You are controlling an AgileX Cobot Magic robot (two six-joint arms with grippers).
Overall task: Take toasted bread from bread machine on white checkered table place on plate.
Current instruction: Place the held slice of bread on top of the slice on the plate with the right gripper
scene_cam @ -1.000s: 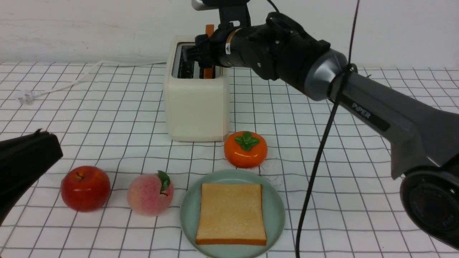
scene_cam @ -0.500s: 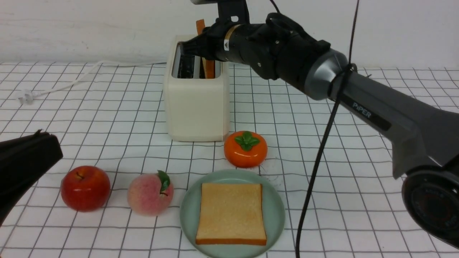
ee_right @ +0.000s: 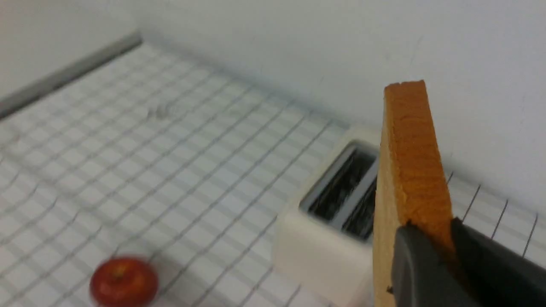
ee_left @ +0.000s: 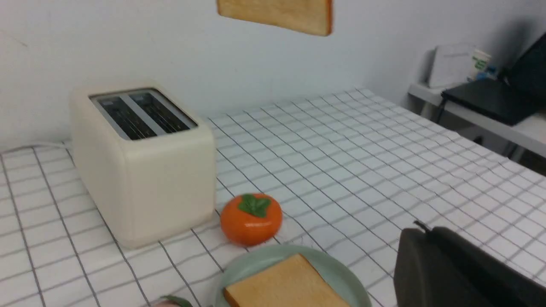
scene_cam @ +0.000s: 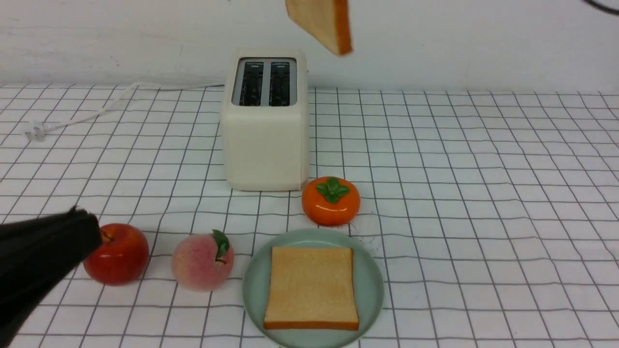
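One slice of toasted bread (scene_cam: 323,21) hangs high above the bread machine (scene_cam: 265,125), tilted, also seen from the left wrist (ee_left: 277,15). My right gripper (ee_right: 435,234) is shut on its crust edge (ee_right: 411,162); the gripper itself is above the top of the front view. Both toaster slots look empty. A second slice (scene_cam: 312,287) lies flat on the mint-green plate (scene_cam: 372,290) at the front of the white checkered table (scene_cam: 483,193). My left gripper (scene_cam: 82,217) is shut and empty, low at the left beside the red apple.
A red apple (scene_cam: 121,253) and a peach (scene_cam: 202,261) sit left of the plate. An orange persimmon (scene_cam: 331,200) sits between the plate and the toaster. The white cord with its plug (scene_cam: 36,131) trails left. A side desk with a laptop (ee_left: 490,100) stands beyond the table.
The right arm has lifted the slice out of the toaster slot and risen out of the front view. The left gripper has shifted a little right, toward the apple.
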